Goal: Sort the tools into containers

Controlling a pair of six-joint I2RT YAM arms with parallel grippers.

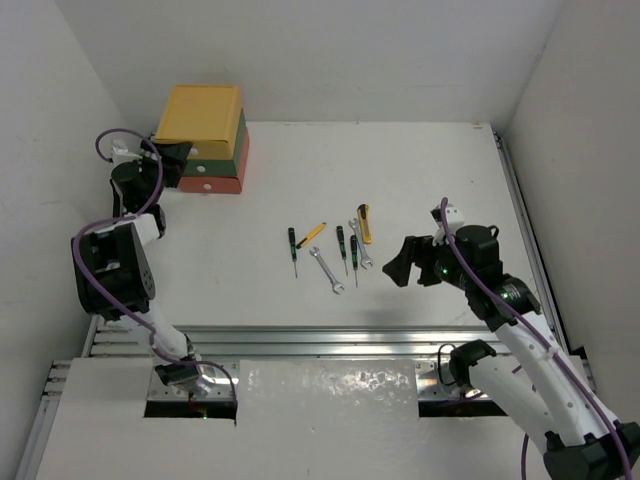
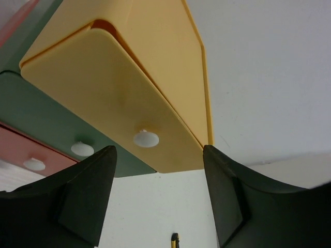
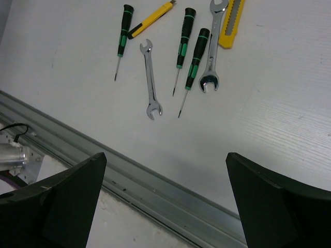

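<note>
The tools lie in a loose cluster at the middle of the table (image 1: 430, 170), well apart from the drawers. There are three black screwdrivers (image 3: 184, 36), a thin yellow knife (image 3: 151, 19), two wrenches (image 3: 150, 77) and a wider knife (image 3: 232, 23). The larger wrench lies just beside the wider knife, and the smaller one lies between the screwdrivers.

The drawers stand stacked at the table's far left corner: the yellow drawer (image 2: 103, 93) on top, the green drawer (image 2: 31, 111) under it and the red drawer (image 2: 13, 147) at the bottom. Each has a white knob (image 2: 146, 138) on its front. The yellow front seems to sit slightly out of its shell, though the steep angle leaves that unsure.

The left pincer (image 2: 158, 170) faces the yellow front, spread wide and gripping nothing, and the knob shows between its fingers. Whether they touch the drawer cannot be told.

The right pincer (image 3: 165, 170) hangs near the tools on their right side, also spread wide and empty, touching nothing.
</note>
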